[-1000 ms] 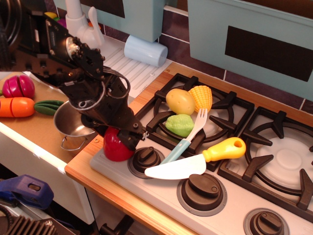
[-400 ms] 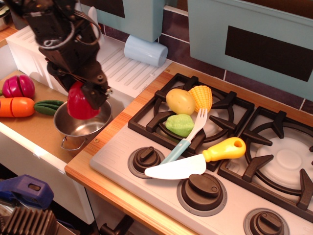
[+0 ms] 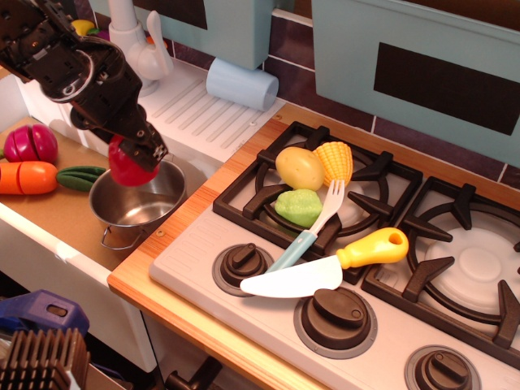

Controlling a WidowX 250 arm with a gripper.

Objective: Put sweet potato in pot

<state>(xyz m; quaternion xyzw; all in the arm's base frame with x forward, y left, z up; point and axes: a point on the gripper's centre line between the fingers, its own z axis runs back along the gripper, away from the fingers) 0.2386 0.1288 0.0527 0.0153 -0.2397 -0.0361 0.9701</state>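
Grey-topped toy stove [image 3: 268, 313] with black burner grates filled the right of the counter, and left of it stood the small shiny round steel pot [image 3: 138, 203] with loop handles. Above the pot's far rim the black robot gripper [image 3: 134, 158] was clamped on the glossy red rounded plastic sweet potato [image 3: 127, 169], which hung over the pot's open mouth.

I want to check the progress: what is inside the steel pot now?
The pot shows only bare shiny metal inside. The sweet potato hangs in the claw over its far rim, hiding that edge.
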